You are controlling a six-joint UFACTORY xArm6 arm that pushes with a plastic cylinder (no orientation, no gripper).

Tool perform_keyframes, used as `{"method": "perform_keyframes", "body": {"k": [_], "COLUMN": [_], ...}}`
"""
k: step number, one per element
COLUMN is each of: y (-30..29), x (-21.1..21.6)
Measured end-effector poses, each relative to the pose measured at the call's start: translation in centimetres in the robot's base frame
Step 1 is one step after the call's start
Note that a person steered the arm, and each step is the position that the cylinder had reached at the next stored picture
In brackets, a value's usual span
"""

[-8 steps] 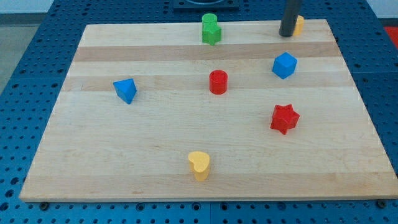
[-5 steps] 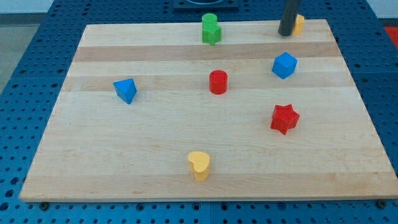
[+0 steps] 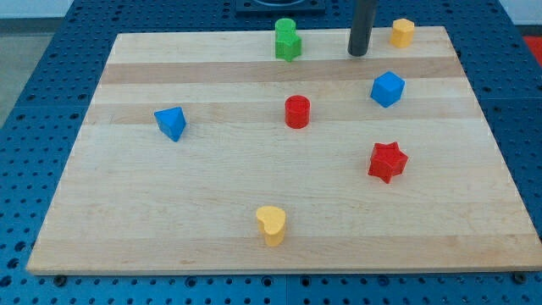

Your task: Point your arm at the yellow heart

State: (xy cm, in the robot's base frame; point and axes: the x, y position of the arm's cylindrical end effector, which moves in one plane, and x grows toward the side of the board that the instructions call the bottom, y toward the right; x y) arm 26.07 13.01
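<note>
Camera view: my tip (image 3: 358,54) near the top edge of the pale wooden worktop (image 3: 212,195), between the green block (image 3: 287,39) and the small yellow block (image 3: 402,32). No hand fitted, only a bare rod holding nothing. Yellow heart block (image 3: 272,224) well apart, down near the view's bottom, left of the tip. Approach barely begun; next, a long slide down-left, passing the red cylinder (image 3: 297,111).

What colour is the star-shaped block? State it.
Red: the star block shows plainly in the camera view, at the view's right.

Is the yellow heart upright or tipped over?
Upright: the yellow heart stands flat on the board, heart face up, far from my tip.
</note>
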Motion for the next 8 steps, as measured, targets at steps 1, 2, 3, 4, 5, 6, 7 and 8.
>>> {"method": "perform_keyframes", "body": {"k": [1,2,3,4,5,6,7,8], "y": [-1.6,-4.0,-4.0,-4.0,-4.0,-5.4,-10.6,-15.6], "x": [2.3,3.5,6.7,10.6,12.9,16.2,18.9,22.4]}}
